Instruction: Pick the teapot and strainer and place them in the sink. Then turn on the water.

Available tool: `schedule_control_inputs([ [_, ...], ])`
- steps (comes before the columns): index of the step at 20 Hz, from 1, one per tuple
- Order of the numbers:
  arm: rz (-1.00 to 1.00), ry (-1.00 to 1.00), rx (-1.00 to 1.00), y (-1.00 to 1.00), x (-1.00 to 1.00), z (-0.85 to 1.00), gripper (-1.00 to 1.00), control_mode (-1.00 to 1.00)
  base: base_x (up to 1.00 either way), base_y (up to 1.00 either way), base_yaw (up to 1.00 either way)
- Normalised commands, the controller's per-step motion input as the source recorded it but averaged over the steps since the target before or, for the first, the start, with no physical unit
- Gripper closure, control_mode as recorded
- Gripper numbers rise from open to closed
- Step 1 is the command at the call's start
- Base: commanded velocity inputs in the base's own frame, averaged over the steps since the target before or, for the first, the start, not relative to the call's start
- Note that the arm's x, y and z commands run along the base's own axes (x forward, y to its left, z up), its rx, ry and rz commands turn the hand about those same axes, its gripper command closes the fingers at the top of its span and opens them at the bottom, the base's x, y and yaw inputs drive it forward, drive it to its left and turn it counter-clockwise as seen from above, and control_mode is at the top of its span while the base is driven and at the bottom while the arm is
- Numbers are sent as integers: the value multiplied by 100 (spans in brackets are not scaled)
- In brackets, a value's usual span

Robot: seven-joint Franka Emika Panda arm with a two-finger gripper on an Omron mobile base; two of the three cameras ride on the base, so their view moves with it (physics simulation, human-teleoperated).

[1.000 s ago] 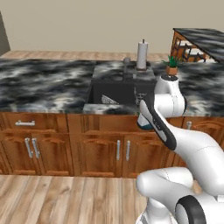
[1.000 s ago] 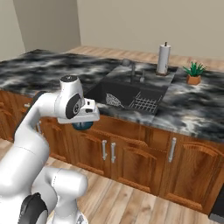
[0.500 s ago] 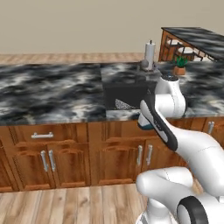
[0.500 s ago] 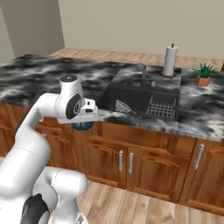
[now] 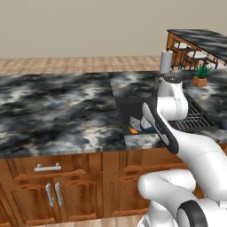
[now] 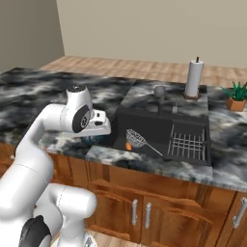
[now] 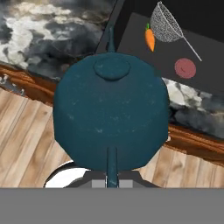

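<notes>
The gripper (image 6: pixel 99 126) is clenched on the teapot (image 7: pixel 111 114), which hangs over the front edge of the marble counter (image 6: pixel 43 87), just short of the sink (image 6: pixel 198 118); in the hand view the pot's round teal body sits close under the camera, lid knob up, with the cabinet fronts and wood floor below it; the strainer (image 6: pixel 136 138) already lies in the black basin beside a small carrot (image 7: pixel 149 39), its thin handle pointing toward the wire rack (image 6: pixel 188 144); to do this step well, I judge the pot should be carried level over the rim and lowered onto bare basin floor, clear of the strainer's mesh and the drain (image 7: pixel 185 68), and let go only once low.
</notes>
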Motion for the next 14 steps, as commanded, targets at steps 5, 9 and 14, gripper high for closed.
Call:
schedule_control_inputs([
  [5, 0, 0, 0, 0, 0, 0, 100, 100, 64, 1, 0],
  [9, 0, 0, 0, 0, 0, 0, 100, 100, 22, 1, 0],
  [14, -1, 0, 0, 0, 3, 0, 100, -100, 9, 1, -3],
])
